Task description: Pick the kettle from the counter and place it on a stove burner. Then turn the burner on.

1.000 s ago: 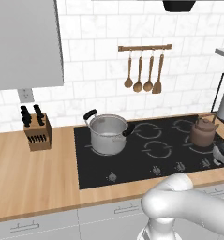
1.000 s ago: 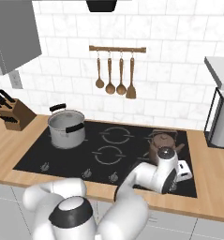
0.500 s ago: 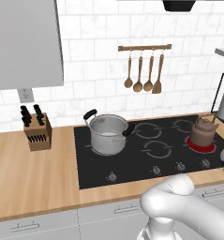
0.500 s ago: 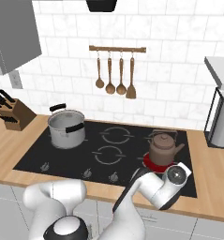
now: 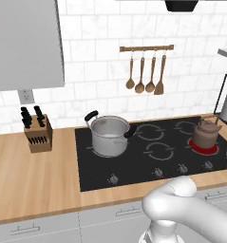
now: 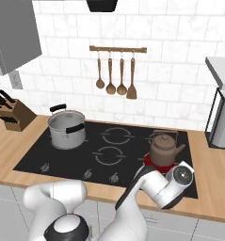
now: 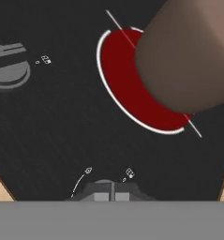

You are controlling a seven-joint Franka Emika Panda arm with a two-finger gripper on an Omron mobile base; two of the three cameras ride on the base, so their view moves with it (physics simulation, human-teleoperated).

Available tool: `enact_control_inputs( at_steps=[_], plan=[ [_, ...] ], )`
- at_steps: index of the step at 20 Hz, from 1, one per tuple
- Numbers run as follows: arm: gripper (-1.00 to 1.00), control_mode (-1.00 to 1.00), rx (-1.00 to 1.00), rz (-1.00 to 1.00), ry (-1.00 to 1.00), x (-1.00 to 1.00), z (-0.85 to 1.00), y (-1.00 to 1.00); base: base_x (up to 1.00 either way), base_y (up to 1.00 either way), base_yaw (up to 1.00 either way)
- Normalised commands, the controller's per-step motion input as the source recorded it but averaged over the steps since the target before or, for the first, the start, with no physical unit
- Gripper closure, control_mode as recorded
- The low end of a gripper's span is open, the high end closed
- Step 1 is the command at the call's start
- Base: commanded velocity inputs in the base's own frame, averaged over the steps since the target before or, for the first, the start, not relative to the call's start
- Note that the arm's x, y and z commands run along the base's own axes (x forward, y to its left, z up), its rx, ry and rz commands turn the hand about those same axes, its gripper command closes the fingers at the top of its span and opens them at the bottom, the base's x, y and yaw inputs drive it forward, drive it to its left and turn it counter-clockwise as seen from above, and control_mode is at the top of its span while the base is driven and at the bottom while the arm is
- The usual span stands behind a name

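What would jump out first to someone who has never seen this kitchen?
The glowing red burner at the right front of the black cooktop, with the small brown kettle sitting on it. Next, the shiny steel pot on the cooktop's left side, and the wooden spoons hanging on the white tile wall behind.

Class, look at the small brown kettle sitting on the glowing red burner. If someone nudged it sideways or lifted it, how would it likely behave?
The kettle looks like rigid metal, so it should keep its shape. Its squat body on the burner suggests it would slide on the smooth black cooktop rather than tip. Lifted by its arched handle, it may swing slightly.
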Motion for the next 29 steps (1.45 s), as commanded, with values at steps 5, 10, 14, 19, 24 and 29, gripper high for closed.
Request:
enact_control_inputs(
  at_steps=[5,10,14,19,24,29],
  plan=[
    [-1.0,-1.0,0.01,0.03,-0.02,0.0,0.49,0.0,0.0,0.0,0.0],
    [-1.0,-1.0,0.07,0.01,-0.12,-0.04,0.75,-0.14,0.0,0.0,0.0],
    [-1.0,-1.0,0.11,0.0,-0.15,-0.64,0.84,-0.49,0.0,0.0,0.0],
    [-1.0,-1.0,0.11,0.08,-0.39,-0.98,1.0,-0.1,0.0,0.0,0.0],
    [-1.0,-1.0,0.0,0.11,-0.44,-0.75,1.0,0.4,0.0,0.0,0.0],
    [-1.0,-1.0,-0.09,0.15,-0.34,-0.73,1.0,0.88,0.0,0.0,0.0]
  ],
)
